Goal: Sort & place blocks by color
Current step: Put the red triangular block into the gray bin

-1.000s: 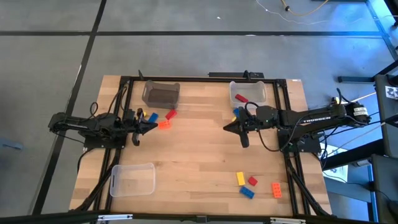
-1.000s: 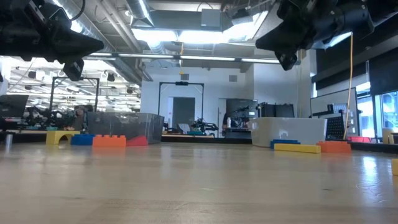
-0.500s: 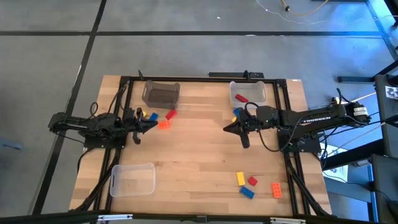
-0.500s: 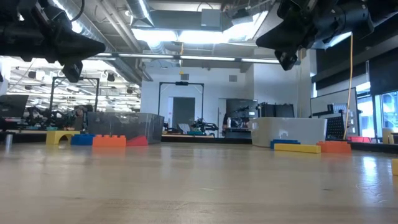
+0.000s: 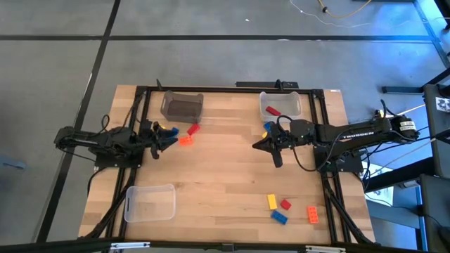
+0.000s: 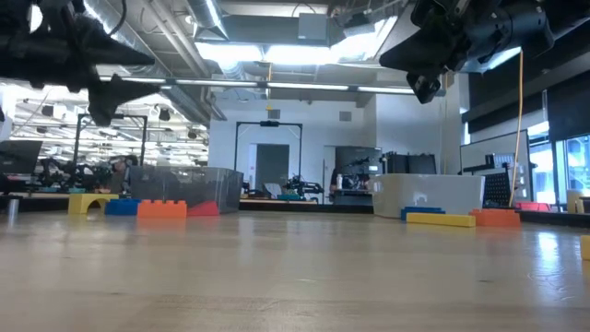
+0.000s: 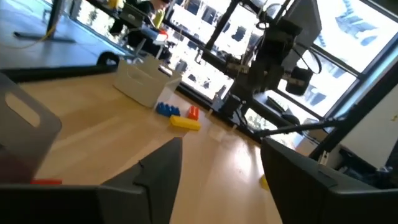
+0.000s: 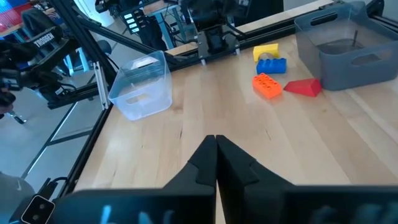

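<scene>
a: which step are we on?

b: early sorting, i'd say. the left gripper (image 5: 159, 138) hangs at about nine o'clock on the table (image 5: 225, 176), its fingers spread apart and holding nothing. just past it sit a yellow block (image 5: 159, 128), a blue block (image 5: 171, 131), an orange block (image 5: 185, 140) and a red block (image 5: 193, 129), all loose on the wood beside the dark bin (image 5: 182, 106).

a: and the other arm?

b: the right gripper (image 5: 260, 144) is near three o'clock, fingers pressed together, empty. a red block (image 5: 273, 110) already lies in the clear bin (image 5: 280, 105) at one o'clock, with a blue one (image 5: 268, 127) on the table just outside it.

a: anything else left?

b: a second cluster at five o'clock: yellow (image 5: 271, 202), red (image 5: 285, 204), blue (image 5: 280, 217) and orange (image 5: 312, 214). the clear bin at seven o'clock (image 5: 150, 202) looks empty.

a: so the next move?

b: my guess is the left gripper reaches for one block of that near group. they sit close together, so it must come down over a single block without nudging its neighbours, then carry it to the bin for its colour.
</scene>
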